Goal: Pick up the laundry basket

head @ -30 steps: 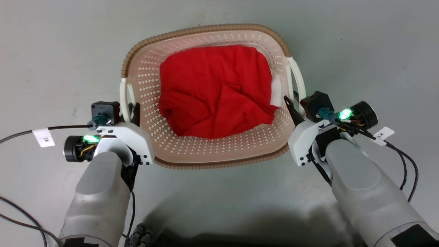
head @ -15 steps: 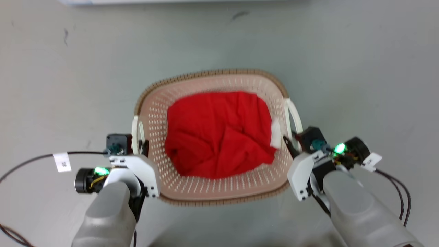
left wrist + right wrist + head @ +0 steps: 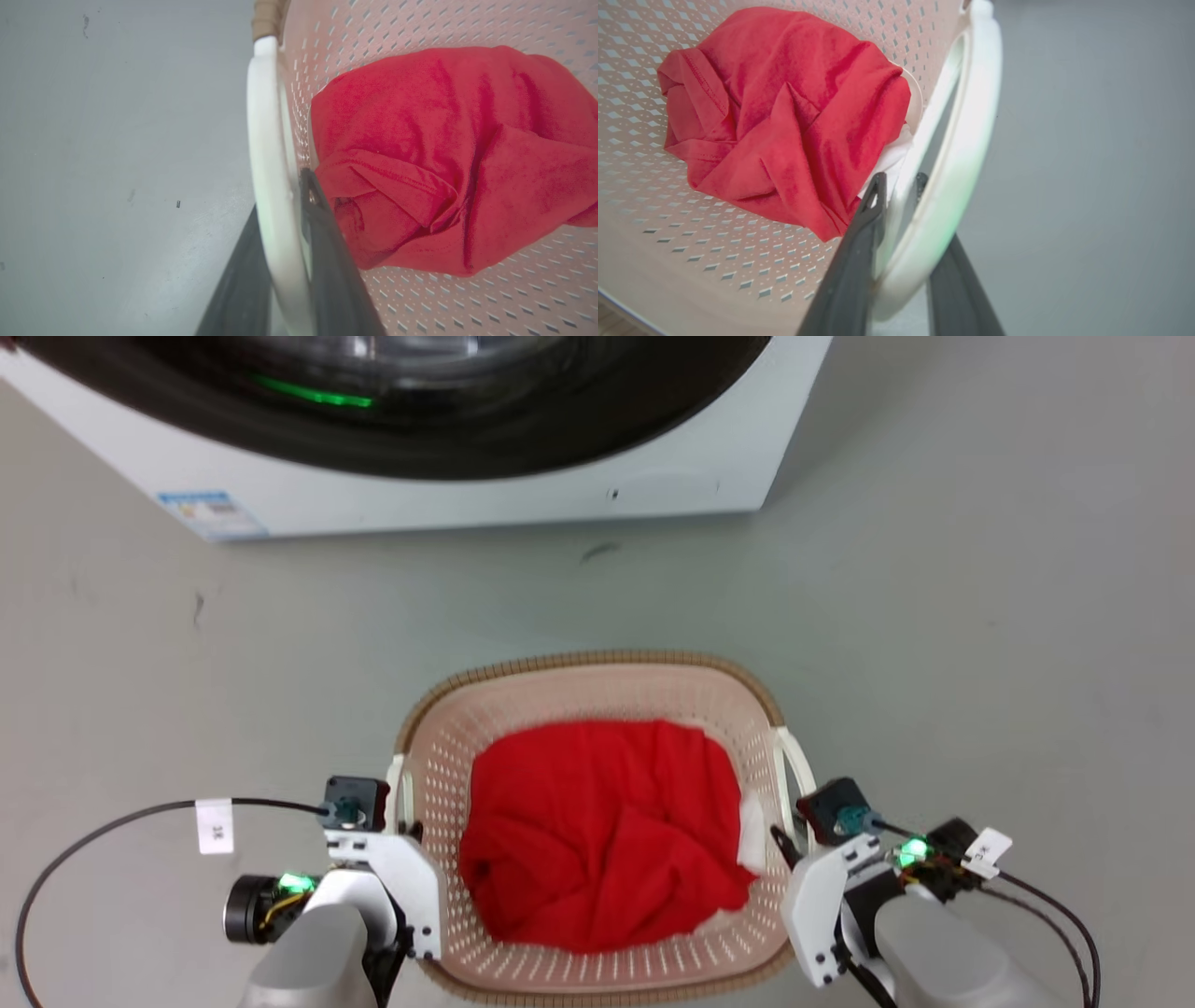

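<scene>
1. The left gripper [image 3: 280,196] has its jaws pressed onto the left handle [image 3: 266,140] of the basket [image 3: 597,665]. 1 dark finger stands inside the loop, against the perforated wall, and the other lies on the outer side of the white band.
2. The right gripper [image 3: 899,182] pinches the right handle [image 3: 971,130] in the same way, with 1 finger on the inner side next to the wall, 1 on the outer side, and the white loop between them.
3. Both handles rise from the basket's short sides, just under the brown rim. In the head view the 2 white wrist housings sit tight against those sides, each showing a green light.
4. The basket sits between the 2 arms at the lower middle of the head view, long sides running left to right. I cannot tell whether its base is touching the floor [image 3: 980,616].
5. A crumpled red cloth [image 3: 597,831] covers most of the basket's bottom. A bit of white cloth [image 3: 750,831] shows at its right edge, beside the right handle.
6. A black cable [image 3: 112,821] with a white tag loops out from the left wrist over the grey floor — a second, thinner one trails from the right wrist.
7. A white washer [image 3: 560,485] with a dark round door stands at the top of the head view, well apart from the basket.
</scene>
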Controlling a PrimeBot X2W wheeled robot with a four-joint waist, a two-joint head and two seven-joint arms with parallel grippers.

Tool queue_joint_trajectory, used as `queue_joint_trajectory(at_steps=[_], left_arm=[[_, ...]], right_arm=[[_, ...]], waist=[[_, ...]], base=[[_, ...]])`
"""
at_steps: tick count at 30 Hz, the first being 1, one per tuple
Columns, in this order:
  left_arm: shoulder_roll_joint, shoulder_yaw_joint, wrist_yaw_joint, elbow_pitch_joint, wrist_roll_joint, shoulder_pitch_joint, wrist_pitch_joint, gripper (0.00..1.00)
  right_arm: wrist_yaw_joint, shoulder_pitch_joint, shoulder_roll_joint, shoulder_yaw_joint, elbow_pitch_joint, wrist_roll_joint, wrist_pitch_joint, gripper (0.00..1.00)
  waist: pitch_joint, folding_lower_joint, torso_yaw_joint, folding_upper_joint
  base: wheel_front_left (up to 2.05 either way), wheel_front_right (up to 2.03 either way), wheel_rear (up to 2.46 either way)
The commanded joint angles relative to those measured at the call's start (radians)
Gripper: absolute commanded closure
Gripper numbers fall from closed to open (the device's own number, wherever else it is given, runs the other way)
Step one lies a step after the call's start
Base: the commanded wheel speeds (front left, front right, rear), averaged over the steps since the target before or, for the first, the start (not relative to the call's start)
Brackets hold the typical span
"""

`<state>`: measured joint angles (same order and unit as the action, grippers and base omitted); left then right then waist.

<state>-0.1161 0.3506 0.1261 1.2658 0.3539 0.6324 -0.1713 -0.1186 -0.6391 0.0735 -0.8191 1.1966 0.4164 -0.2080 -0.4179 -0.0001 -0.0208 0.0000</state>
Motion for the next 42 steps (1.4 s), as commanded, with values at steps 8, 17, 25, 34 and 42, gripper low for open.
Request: queue_joint_trajectory(at_steps=[8, 17, 25, 34, 42], left_arm=[[0.02, 0.103, 0.009, -0.026, 0.089, -0.055, 0.087, 1.0], [0.009, 0.188, 0.009, -0.047, 0.193, -0.102, 0.193, 1.0], [0.002, 0.253, 0.009, -0.053, 0.255, -0.12, 0.232, 1.0], [-0.008, 0.304, 0.009, -0.044, 0.314, -0.146, 0.265, 1.0], [-0.011, 0.333, 0.009, -0.038, 0.354, -0.155, 0.282, 1.0]], right_arm=[[-0.022, 0.053, -0.043, -0.125, -0.015, 0.114, 0.067, 1.0], [-0.022, 0.075, -0.012, -0.217, -0.021, 0.229, 0.11, 1.0], [-0.022, 0.096, 0.02, -0.287, -0.028, 0.317, 0.139, 1.0], [-0.021, 0.116, 0.036, -0.351, -0.023, 0.395, 0.147, 1.0], [-0.021, 0.116, 0.04, -0.39, -0.017, 0.44, 0.146, 1.0]], waist=[[0.162, 0.0001, 0.052, 0.0], [0.271, 0.0001, 0.059, 0.0], [0.343, 0.0001, 0.059, 0.0], [0.396, 0.0001, 0.053, 0.0], [0.41, 0.0001, 0.05, 0.0]], base=[[0.0, 0.0, 0.0], [0.0, 0.0, 0.0], [0.0, 0.0, 0.0], [0.0, 0.0, 0.0], [0.0, 0.0, 0.0]])
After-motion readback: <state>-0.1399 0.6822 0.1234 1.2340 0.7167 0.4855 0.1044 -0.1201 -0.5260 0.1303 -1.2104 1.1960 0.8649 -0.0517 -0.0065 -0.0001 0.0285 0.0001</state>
